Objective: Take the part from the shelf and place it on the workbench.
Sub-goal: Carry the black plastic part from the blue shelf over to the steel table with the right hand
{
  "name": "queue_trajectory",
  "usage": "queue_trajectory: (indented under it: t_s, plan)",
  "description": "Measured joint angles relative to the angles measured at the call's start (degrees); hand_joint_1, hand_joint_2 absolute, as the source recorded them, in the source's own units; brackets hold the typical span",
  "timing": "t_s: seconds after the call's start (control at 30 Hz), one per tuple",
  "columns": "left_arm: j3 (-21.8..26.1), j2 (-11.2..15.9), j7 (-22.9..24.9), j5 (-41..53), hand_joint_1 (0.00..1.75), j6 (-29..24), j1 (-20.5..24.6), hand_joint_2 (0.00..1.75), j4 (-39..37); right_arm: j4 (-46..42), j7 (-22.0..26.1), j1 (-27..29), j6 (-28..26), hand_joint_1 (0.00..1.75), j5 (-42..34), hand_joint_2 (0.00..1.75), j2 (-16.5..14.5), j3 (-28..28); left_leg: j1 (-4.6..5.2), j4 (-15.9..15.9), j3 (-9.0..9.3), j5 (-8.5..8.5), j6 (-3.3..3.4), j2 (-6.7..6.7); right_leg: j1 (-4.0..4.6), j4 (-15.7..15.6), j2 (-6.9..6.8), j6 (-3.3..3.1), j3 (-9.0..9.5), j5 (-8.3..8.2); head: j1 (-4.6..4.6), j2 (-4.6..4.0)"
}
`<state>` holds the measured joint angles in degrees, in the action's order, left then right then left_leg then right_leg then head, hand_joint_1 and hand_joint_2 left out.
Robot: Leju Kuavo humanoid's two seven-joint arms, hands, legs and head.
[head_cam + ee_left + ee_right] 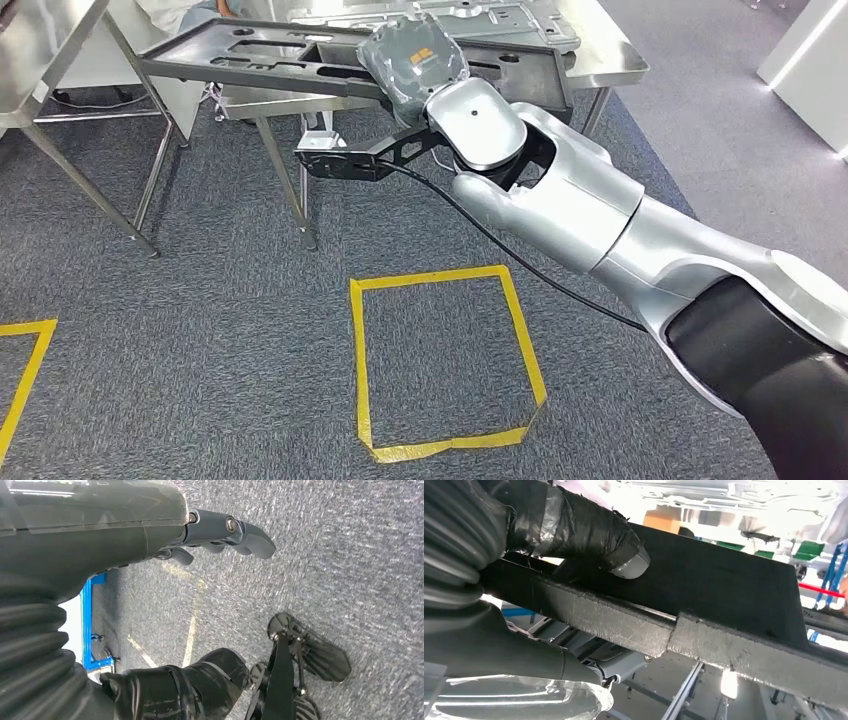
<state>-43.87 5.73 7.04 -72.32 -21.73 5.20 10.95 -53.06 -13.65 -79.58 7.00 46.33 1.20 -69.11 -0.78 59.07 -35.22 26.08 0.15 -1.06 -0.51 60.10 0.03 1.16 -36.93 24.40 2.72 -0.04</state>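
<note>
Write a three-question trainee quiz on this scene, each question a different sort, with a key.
1. True or false: the right hand holds the dark part.
2. Multiple choice: where does the left hand hang? A) on the part B) over the grey carpet C) on the workbench
3. Fill in: the tape square on the floor is ____ in colour.

Key: 1 true, the thumb presses on the part's underside in the right wrist view. 2 B, its fingers hold nothing. 3 yellow.
</note>
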Motion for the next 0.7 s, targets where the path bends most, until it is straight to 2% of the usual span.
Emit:
queue_trajectory:
  t_s: [0.13,0.2,0.27,0.3,0.33,0.37,0.4,0.47,0.5,0.57,0.63,0.7]
  plan:
    - [-0.03,-0.01,-0.01,0.03,0.00,0.07,-0.04,1.75,0.00,0.14,0.00,-0.06,-0.06,1.75,0.01,1.75,-0.01,0.00,-0.21,0.33,-0.15,0.66,-1.20,0.14,0.07,-1.30,-0.08,-1.10,0.80,0.16,0.08,0.00]
    - [-0.04,-0.01,0.04,0.07,0.00,0.19,-0.04,1.75,0.00,0.23,-0.04,-0.11,-0.08,1.75,0.04,1.75,0.00,0.00,-0.30,4.63,-2.09,2.94,-1.63,0.48,-0.13,-1.77,-0.19,-1.72,1.38,0.17,0.28,0.00]
    - [-0.04,0.04,0.12,-0.04,0.00,0.61,-0.07,1.75,0.00,0.29,-0.05,0.05,-0.09,1.75,0.08,1.75,-0.01,-0.01,-0.31,11.88,-5.84,5.61,-1.95,0.61,-0.05,-1.75,-0.17,-2.14,1.67,0.43,0.40,0.00]
    - [-0.05,0.07,0.16,-0.13,0.00,0.87,-0.11,1.75,0.00,0.31,-0.05,0.27,-0.12,1.75,0.09,1.75,-0.09,-0.01,-0.32,14.35,-7.36,5.97,-2.05,0.62,0.00,-1.70,-0.14,-2.22,1.82,0.61,0.39,0.00]
    - [-0.05,0.09,0.26,-0.21,0.00,1.07,-0.15,1.75,0.00,0.35,-0.11,0.52,-0.15,1.75,0.12,1.75,-0.21,-0.02,-0.32,14.88,-8.03,5.29,-2.10,0.63,0.02,-1.61,-0.11,-2.25,1.98,0.81,0.38,0.00]
    - [-0.06,0.11,0.37,-0.24,0.00,1.17,-0.17,1.75,0.00,0.41,-0.25,0.74,-0.19,1.75,0.19,1.75,-0.42,-0.02,-0.32,13.23,-7.64,3.62,-2.09,0.65,0.03,-1.49,-0.06,-2.20,2.17,1.05,0.39,0.00]
    - [-0.06,0.16,0.48,-0.21,0.00,1.17,-0.17,1.75,0.00,0.49,-0.43,0.87,-0.26,1.75,0.29,1.75,-0.70,-0.02,-0.32,9.66,-6.26,1.25,-1.99,0.69,0.02,-1.35,-0.02,-2.10,2.40,1.35,0.38,0.00]
    - [-0.06,0.27,0.55,-0.14,0.00,1.08,-0.12,1.75,0.00,0.71,-0.84,0.96,-0.55,1.75,0.59,1.75,-1.14,-0.02,-0.10,2.61,-3.12,-1.59,-1.55,0.78,0.13,-1.15,0.00,-1.76,2.70,1.87,0.38,0.00]
    - [-0.06,0.31,0.50,-0.08,0.00,1.04,-0.04,1.75,0.00,0.78,-0.96,1.01,-0.75,1.75,0.72,1.75,-1.27,-0.02,0.07,0.59,-2.13,-1.99,-1.26,0.79,0.21,-1.15,-0.02,-1.51,2.74,2.02,0.37,0.00]
    - [-0.06,0.33,0.31,0.01,0.00,1.03,0.09,1.75,0.00,0.93,-1.10,1.34,-1.03,1.75,0.91,1.75,-1.36,-0.02,0.38,-0.33,-1.62,-1.59,-0.66,0.68,0.32,-1.32,-0.09,-0.99,2.83,2.14,0.36,0.00]
    - [-0.07,0.33,0.16,0.02,0.00,1.07,0.07,1.75,0.00,1.07,-1.18,1.69,-1.09,1.75,1.01,1.75,-1.41,-0.02,0.03,-0.80,-1.11,-1.63,-0.04,0.67,0.37,-1.03,-0.14,-0.40,2.77,2.61,0.29,0.00]
    - [-0.08,0.32,0.12,0.02,0.00,1.10,-0.04,1.75,0.00,1.21,-1.29,1.77,-1.21,1.75,1.07,1.75,-1.42,-0.02,-0.30,-1.33,-0.47,-1.61,0.52,0.72,0.37,2.79,-0.10,0.04,0.96,4.56,0.11,0.00]
